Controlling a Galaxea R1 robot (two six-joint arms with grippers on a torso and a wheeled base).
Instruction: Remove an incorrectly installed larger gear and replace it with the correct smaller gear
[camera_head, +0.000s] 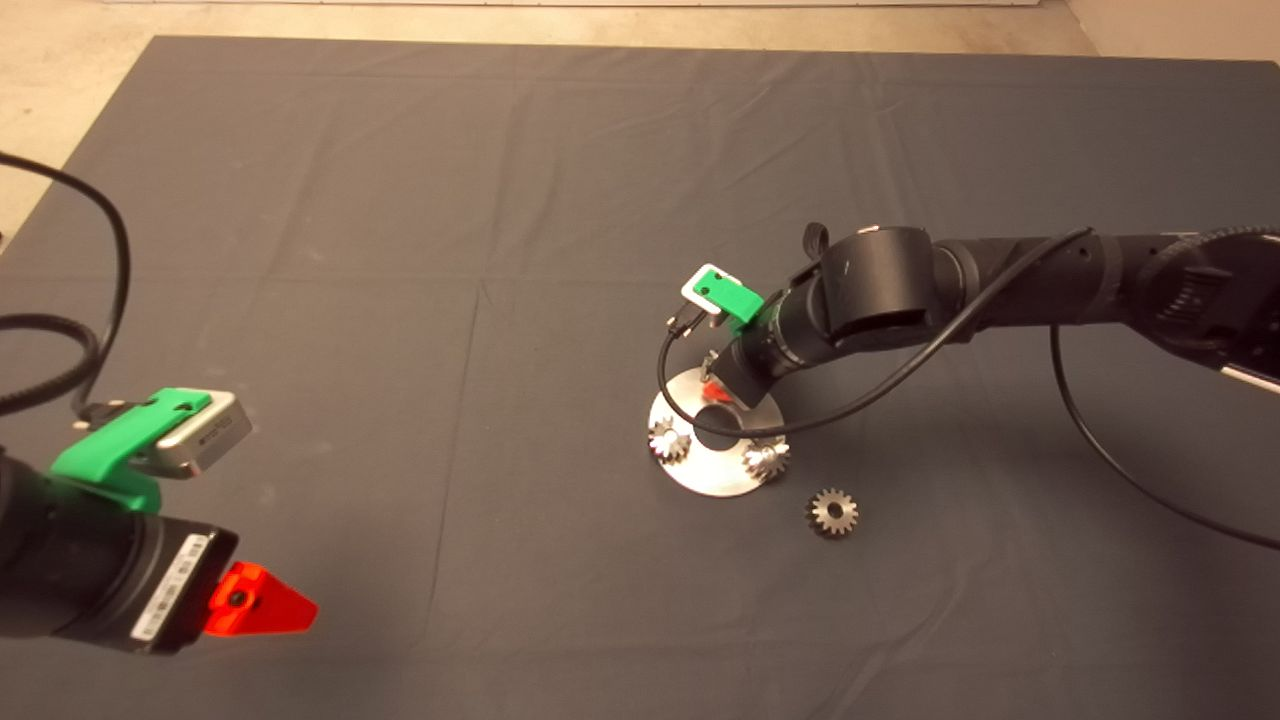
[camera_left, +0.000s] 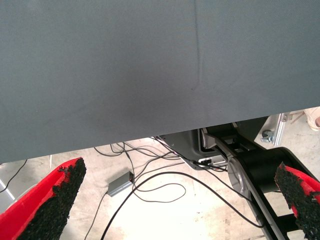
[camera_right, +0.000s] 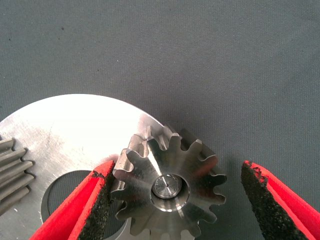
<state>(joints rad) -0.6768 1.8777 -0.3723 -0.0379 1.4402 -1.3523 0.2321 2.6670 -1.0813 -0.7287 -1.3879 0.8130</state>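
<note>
Red fingers of the right gripper straddle the larger gear in the right wrist view: one black pad touches the gear's teeth on one side, while the other pad stands off from the teeth with mat showing between, so the claw is spread and not clamped. This bright, straight-toothed gear sits on a pin at the rim of a round silvery plate, its teeth overhanging the plate's edge; part of another toothed gear shows at the picture's edge.

From above, the right arm reaches in from the right, its gripper lowered over the far side of the plate and hiding the larger gear. Two small silvery gears sit on the plate's left and right edges. Lying flat on the dark mat, the smaller gear, dull grey, rests near the plate, apart from it, on its right.

At the lower left the left gripper waits above the mat; its wrist view shows both pads wide apart, with floor and cables between them.
</note>
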